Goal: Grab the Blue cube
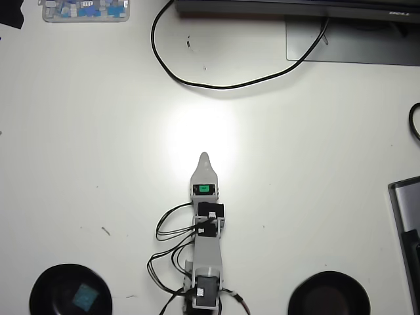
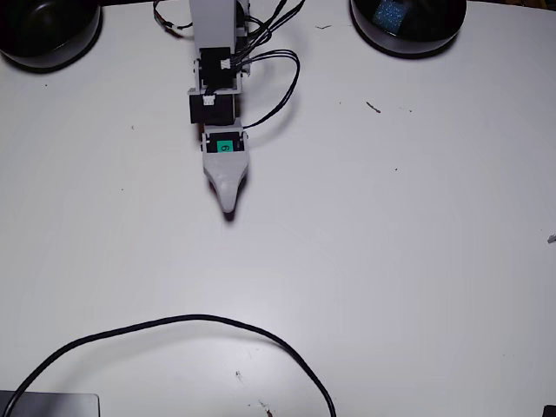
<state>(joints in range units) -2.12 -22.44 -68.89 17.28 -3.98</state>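
The Blue cube (image 1: 84,297) lies inside a black bowl (image 1: 43,286) at the bottom left of the overhead view. In the fixed view the cube (image 2: 393,12) shows in the bowl (image 2: 408,39) at the top right. My gripper (image 1: 205,156) points at the table's bright middle, far from that bowl and a little above the surface. In the fixed view the gripper (image 2: 228,208) narrows to a single grey tip. Its jaws lie one behind the other, so their gap is hidden.
A second black bowl (image 1: 328,295) sits at the bottom right of the overhead view. A black cable (image 1: 216,85) loops across the far side. A clear tray of small pieces (image 1: 85,10), a monitor base (image 1: 354,42) and a dark device (image 1: 407,223) line the edges.
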